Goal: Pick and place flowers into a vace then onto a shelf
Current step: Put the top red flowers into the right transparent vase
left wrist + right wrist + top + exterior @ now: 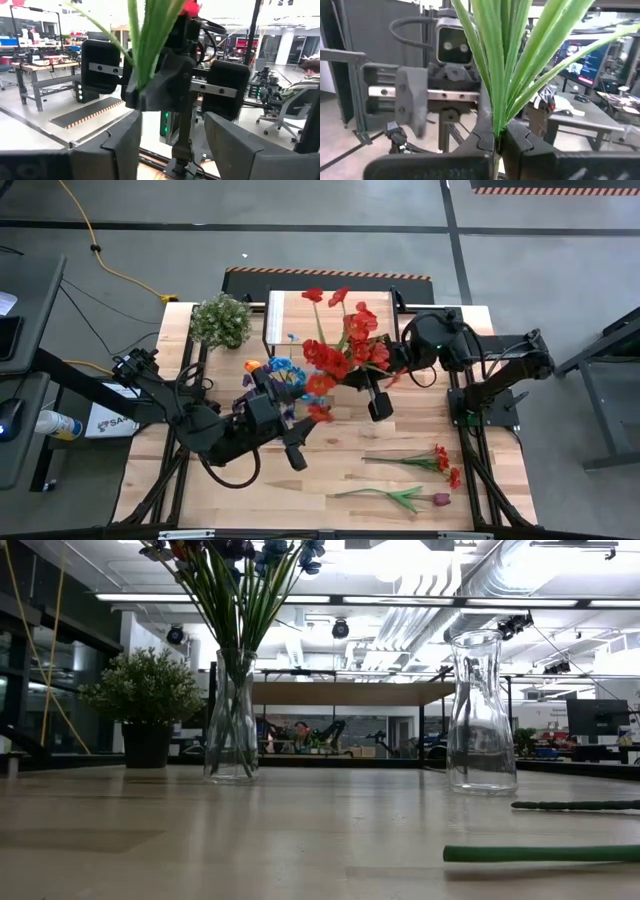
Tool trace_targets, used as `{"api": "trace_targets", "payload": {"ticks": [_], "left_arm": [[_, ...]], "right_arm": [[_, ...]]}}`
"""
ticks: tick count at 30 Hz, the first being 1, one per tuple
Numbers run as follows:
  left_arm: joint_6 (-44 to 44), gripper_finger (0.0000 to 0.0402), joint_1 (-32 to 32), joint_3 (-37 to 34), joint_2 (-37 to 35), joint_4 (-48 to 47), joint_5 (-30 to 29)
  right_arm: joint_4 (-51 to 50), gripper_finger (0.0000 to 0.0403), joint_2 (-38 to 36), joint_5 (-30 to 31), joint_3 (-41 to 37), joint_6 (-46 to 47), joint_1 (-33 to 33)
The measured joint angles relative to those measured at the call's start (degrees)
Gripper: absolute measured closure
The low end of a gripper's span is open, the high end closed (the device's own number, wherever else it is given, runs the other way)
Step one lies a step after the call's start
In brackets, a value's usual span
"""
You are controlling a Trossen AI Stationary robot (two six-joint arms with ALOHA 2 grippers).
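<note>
Right gripper (497, 145) clamps green flower stems (502, 65), left gripper (420, 100) opposite.

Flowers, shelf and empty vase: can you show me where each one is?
red flowers (345, 350), high view, on the middle of the blooms.
shelf (285, 315), high view, on a bare part of its plank top.
empty vase (481, 720), low view, on its glass body.

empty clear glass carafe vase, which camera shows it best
The low view: the empty clear glass carafe vase stands upright on the wooden tabletop, seen whole from base to rim. In the high view its clear glass shows only faintly against the tabletop. Neither wrist view shows it.
</note>
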Motion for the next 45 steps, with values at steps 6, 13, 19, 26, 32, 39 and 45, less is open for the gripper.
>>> {"api": "trace_targets", "payload": {"ticks": [6,13,19,26,32,39,45], "left_arm": [[0.4,0.0134,-1.4,0.0,-0.6,-1.0,0.0],[0.0,0.0131,-4.1,0.0,-1.3,-1.8,-1.8],[0.0,0.0131,-5.4,0.0,-1.2,-2.0,-4.3],[-0.2,0.0131,-6.0,0.0,-1.2,-2.0,-4.4],[-0.3,0.0131,-6.0,0.0,-1.2,-2.0,-4.5],[-1.8,0.0131,-6.0,0.0,-1.2,-2.0,-4.5],[-3.1,0.0131,-6.0,0.0,-1.2,-2.0,-4.6]], "right_arm": [[-6.9,0.0403,-2.9,2.8,0.0,-0.9,-0.8],[-17.2,0.0403,-8.7,5.1,0.0,-1.3,-0.4],[-25.3,0.0402,-14.6,10.7,0.0,-1.0,1.8],[-31.3,0.0402,-22.0,20.7,0.0,-0.9,5.5],[-33.5,0.0402,-27.3,27.5,-0.6,-0.9,9.3],[-32.5,0.0402,-32.7,30.6,-8.2,1.4,11.7],[-25.0,0.0402,-39.3,30.6,-19.2,2.6,12.0]]}}
